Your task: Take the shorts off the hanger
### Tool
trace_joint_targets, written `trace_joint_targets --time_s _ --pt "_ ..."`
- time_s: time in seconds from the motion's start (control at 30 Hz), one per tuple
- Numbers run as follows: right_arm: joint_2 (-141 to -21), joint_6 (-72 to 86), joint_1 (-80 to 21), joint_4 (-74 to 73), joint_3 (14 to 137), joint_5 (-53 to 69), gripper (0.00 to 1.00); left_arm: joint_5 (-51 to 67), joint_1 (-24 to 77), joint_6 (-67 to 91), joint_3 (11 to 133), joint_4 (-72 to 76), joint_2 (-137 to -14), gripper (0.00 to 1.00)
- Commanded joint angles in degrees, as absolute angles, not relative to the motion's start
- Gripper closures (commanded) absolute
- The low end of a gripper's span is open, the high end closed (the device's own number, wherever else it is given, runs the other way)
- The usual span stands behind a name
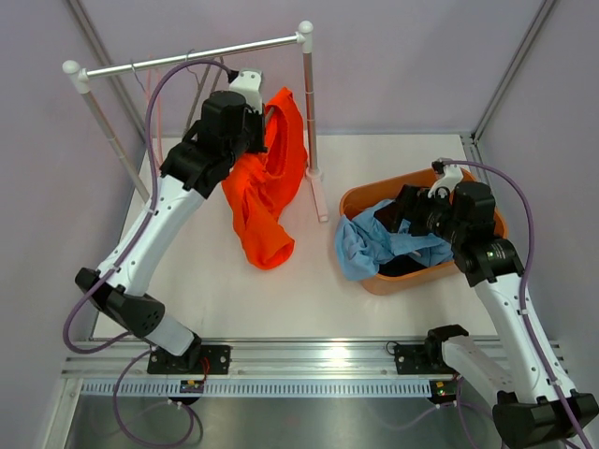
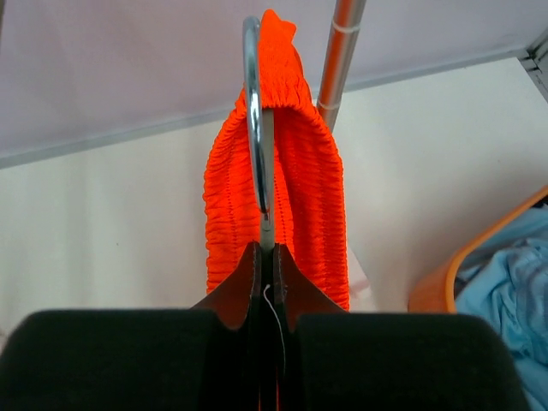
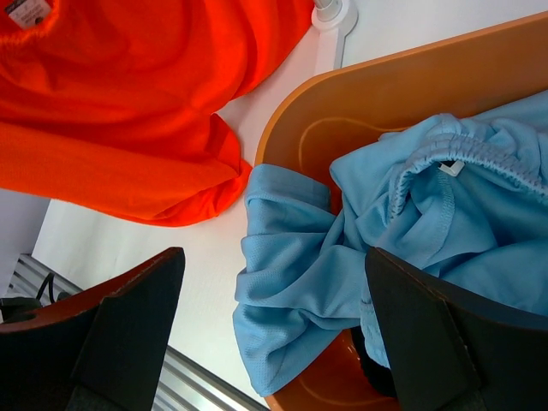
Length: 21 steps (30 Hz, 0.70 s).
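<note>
1. Top view: the left arm (image 1: 159, 224) reaches up to the rack (image 1: 192, 54) at the back of the table (image 1: 206, 281). The orange shorts (image 1: 271, 178) hang from its wrist end beside the rack's right post, their lower end hanging free above the table. The right arm (image 1: 510, 299) ends above the orange basket (image 1: 360, 199). The light blue shorts (image 1: 374, 245) spill over the basket's left rim, and the dark navy shorts (image 1: 404, 267) lie inside beneath them.
2. Left wrist view: the left gripper (image 2: 267, 265) is pinched narrow on the chrome wire of the hanger (image 2: 255, 128). The shorts' gathered orange waistband (image 2: 312, 180) wraps around that wire, just above the fingers (image 2: 233, 295). A rack post stands behind it, and the basket with blue cloth shows at the right edge.
3. Right wrist view: the right gripper (image 3: 274, 257) is spread wide and holds nothing. Its two dark fingers (image 3: 128, 330) sit apart on either side of the light blue shorts, which drape over the basket rim. The orange shorts hang above the table to the upper left, near the basket.
</note>
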<state>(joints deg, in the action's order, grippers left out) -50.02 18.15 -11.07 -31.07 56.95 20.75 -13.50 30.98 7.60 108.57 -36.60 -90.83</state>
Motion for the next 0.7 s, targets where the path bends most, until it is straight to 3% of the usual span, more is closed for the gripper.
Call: trace_joint_targets --time_s 0.0,0.2,0.4,0.67 --pt "-49.1 17.5 -12.4 -28.1 57.8 22.8 0.05 -11.5 32.0 10.1 104.2 -33.7 -81.9 1.0" --pt "-53.2 18.2 -20.1 -28.3 62.6 17.9 0.07 -8.6 36.7 10.3 96.2 -35.2 -74.1 1.0" --pt "-60.0 19.7 -33.4 -28.9 69.2 7.6 0.09 -19.5 49.6 9.0 93.1 -40.3 -72.9 1.0" --pt "-66.3 21.2 -44.9 -31.7 76.6 -5.3 0.13 -24.2 57.3 12.0 85.9 -40.7 -68.5 1.0"
